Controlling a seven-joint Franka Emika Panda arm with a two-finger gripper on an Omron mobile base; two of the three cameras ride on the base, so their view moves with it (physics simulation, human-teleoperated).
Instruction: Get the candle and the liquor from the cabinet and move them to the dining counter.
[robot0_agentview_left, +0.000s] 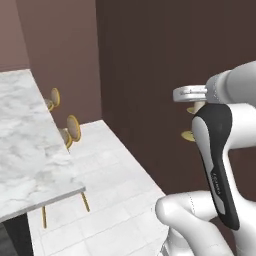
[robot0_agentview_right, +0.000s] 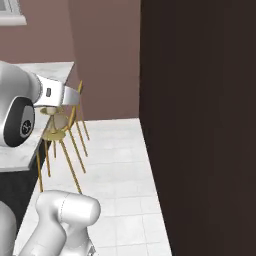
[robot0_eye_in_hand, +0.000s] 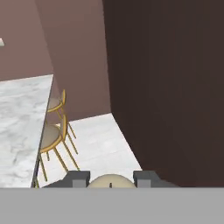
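Gripping the candle (robot0_eye_in_hand: 110, 181), the gripper (robot0_eye_in_hand: 110, 180) stands partly closed around it.
Dining counter (robot0_eye_in_hand: 17, 127) lies left with gold stools (robot0_eye_in_hand: 53, 134); a dark wall (robot0_eye_in_hand: 170, 87) stands right.

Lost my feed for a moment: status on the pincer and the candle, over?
Pincer closed on candle, cream top between the fingertips. Dining counter ahead left, gold stools along its edge. Dark wall panel close on the right.

The white Franka arm with dark joints stands raised and bent forward, its two-finger gripper (robot0_eye_in_hand: 111, 178) held level with the small dark fingertips (robot0_eye_in_hand: 78, 177) parted and closed against a cream-white rounded object between them.
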